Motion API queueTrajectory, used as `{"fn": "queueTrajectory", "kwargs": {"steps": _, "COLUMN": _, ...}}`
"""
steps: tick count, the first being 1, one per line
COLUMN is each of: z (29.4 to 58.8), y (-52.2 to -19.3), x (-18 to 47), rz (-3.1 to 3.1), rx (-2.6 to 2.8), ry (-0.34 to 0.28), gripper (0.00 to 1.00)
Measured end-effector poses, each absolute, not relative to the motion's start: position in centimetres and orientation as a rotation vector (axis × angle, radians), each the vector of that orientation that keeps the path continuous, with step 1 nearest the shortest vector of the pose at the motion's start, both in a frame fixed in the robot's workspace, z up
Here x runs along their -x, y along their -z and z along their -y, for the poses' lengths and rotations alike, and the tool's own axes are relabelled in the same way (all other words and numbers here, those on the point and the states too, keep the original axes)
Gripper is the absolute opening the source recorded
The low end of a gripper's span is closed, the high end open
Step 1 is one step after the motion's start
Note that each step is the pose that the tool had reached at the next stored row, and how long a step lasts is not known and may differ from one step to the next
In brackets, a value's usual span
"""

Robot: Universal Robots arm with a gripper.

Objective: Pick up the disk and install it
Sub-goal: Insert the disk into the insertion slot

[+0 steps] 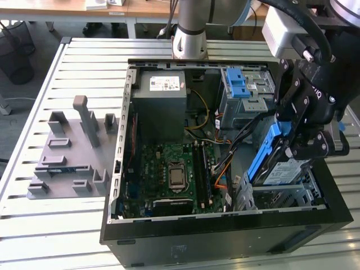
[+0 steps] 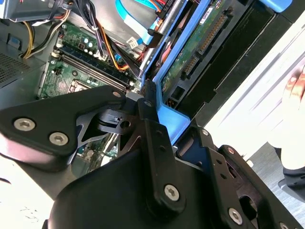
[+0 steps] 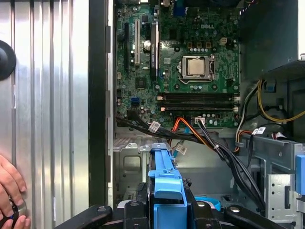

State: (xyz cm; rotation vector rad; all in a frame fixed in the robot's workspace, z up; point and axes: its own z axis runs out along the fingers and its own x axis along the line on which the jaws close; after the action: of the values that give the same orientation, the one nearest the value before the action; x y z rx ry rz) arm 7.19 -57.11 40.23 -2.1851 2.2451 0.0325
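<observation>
The disk hangs tilted, one end up, over the metal drive bay at the front corner of the open computer case on the exterior view's right. Its blue-and-white label faces outward and its blue frame runs up its edge. My gripper is shut on the disk from above. In the second wrist view the gripper clamps the blue frame, and the disk shows its green circuit board and connectors. In the first wrist view the disk's blue frame stands edge-on above the gripper.
Inside the case lie the motherboard, a grey power supply box, a grey cage with a blue latch and loose cables. A grey fixture stands on the slatted table. A person's hand rests beside the case.
</observation>
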Motion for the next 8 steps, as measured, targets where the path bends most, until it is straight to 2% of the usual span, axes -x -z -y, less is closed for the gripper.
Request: {"fn": "queueTrajectory", "kwargs": {"steps": 8, "z": 57.10, "y": -39.74, "x": -7.20, "rz": -2.245, "rx": 2.185, "ry": -0.033, "gripper": 0.36}}
